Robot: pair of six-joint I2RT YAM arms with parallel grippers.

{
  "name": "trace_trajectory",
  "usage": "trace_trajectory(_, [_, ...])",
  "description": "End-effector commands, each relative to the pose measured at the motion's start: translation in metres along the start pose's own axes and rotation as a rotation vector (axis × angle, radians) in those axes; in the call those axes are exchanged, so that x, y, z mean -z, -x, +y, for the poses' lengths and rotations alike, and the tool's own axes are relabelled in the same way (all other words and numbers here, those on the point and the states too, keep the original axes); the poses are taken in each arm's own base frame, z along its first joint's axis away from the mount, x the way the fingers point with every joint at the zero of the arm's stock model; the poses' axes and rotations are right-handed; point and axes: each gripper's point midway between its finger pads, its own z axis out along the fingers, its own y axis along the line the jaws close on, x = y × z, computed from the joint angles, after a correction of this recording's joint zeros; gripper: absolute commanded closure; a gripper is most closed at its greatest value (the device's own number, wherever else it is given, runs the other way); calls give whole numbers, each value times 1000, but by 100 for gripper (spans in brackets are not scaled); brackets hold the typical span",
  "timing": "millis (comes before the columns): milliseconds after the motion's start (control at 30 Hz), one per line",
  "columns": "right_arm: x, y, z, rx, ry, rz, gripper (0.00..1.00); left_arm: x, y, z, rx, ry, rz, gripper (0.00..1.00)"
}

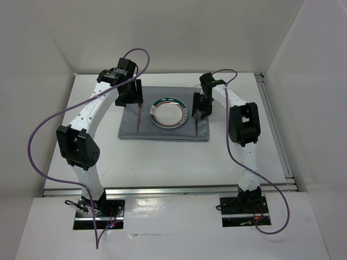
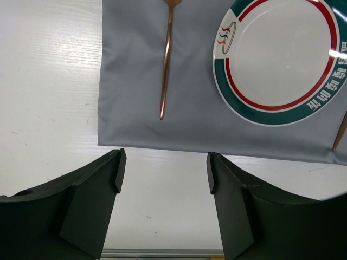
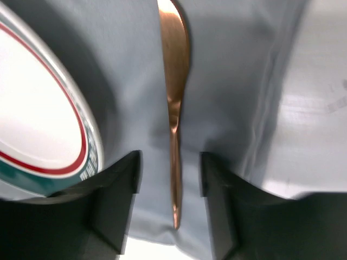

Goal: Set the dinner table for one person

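A white plate (image 1: 169,112) with a green and red rim lies in the middle of a grey cloth (image 1: 162,131) on the white dinner table (image 1: 162,160). A copper fork (image 2: 166,59) lies on the cloth left of the plate (image 2: 279,54). A copper knife (image 3: 173,108) lies on the cloth right of the plate (image 3: 38,135). My left gripper (image 1: 131,100) is open and empty above the cloth's far left edge. My right gripper (image 1: 199,112) is open, low over the knife, a jaw on each side of the handle without touching it.
White walls enclose the table on the left, back and right. A metal rail (image 1: 168,189) runs along the near edge and another (image 1: 274,124) along the right side. Purple cables loop from both arms.
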Motion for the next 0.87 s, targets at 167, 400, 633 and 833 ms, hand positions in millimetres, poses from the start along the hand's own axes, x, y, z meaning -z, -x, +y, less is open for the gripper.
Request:
trace_trajectory(167, [114,30,27,20,28,-252,20,44,12,2,20,-50,-91,21])
trace_trajectory(400, [201,-7,-10,-66,-81,-457,0,62,1,3,33,-71,-103,21])
trace_trajectory(633, [239,-85,-50,-164,-55,-642,0,83,-5,-5,19,-150,-179,18])
trace_trajectory(833, [262,-112,-68,-196,-75,-702,0,90,-11,-11,12,-231,-208,18])
